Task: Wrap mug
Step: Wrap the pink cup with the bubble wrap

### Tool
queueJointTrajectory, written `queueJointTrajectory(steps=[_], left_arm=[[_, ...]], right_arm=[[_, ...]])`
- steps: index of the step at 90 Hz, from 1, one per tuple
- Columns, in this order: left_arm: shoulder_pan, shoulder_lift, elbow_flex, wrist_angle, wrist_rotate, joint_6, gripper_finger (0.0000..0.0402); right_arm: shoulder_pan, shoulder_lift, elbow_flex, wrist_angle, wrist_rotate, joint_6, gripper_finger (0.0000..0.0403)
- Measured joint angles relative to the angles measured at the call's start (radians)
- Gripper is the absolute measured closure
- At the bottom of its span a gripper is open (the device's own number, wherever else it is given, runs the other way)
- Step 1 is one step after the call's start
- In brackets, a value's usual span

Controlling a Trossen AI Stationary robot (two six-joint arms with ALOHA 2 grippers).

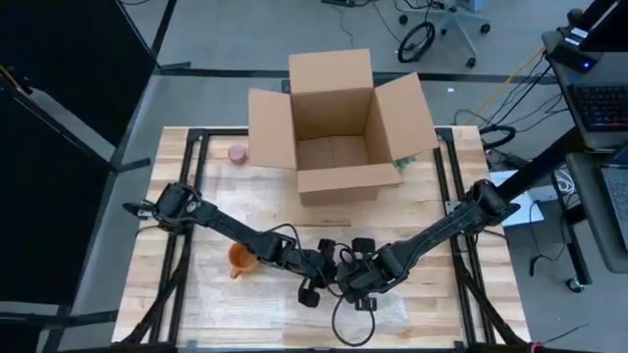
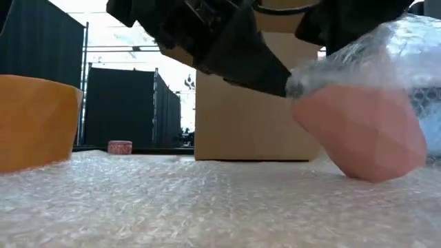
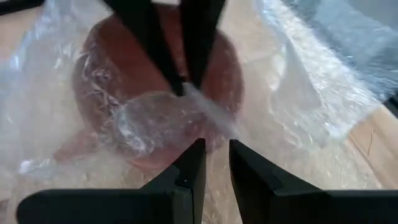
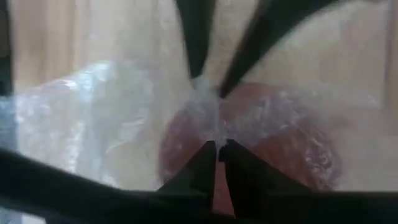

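The pink mug sits low on the desk, under a fold of bubble wrap, directly below where the two sets of jaws meet. From above, both arms reach in toward the near middle of the desk; the left gripper and the right gripper come tip to tip there, and the mug itself is hidden beneath them, while an orange mug stands apart on the left arm's side and a cardboard box stands open well beyond. At desk height the pink mug leans, its faceted body tipped, wrap draped over its top and a dark finger pinching the film just above it. Through the left wrist camera the left jaws stand a little apart with nothing between them, the mug just ahead of their tips, and the right arm's fingers opposite are closed on a twist of wrap over it. Through the right wrist camera the right jaws are nearly shut on that same gathered film, mug immediately beyond. I'd judge the right arm holds the fold while the left, equally near, is free to take the next flap.
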Motion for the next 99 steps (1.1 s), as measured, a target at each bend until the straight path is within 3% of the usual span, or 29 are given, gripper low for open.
queueJointTrajectory(steps=[40, 72, 99], left_arm=[[-0.003, -0.028, 0.050, -0.107, 0.000, -0.003, 0.0346], [-0.004, -0.025, 0.052, -0.173, -0.002, -0.003, 0.0346], [-0.004, -0.028, 0.052, -0.160, -0.004, 0.000, 0.0346]], right_arm=[[0.001, -0.006, -0.001, -0.163, -0.001, 0.080, 0.0383], [0.019, -0.004, -0.149, -0.017, -0.005, 0.135, 0.0383], [0.007, -0.032, -0.113, -0.043, -0.065, 0.132, 0.0382]])
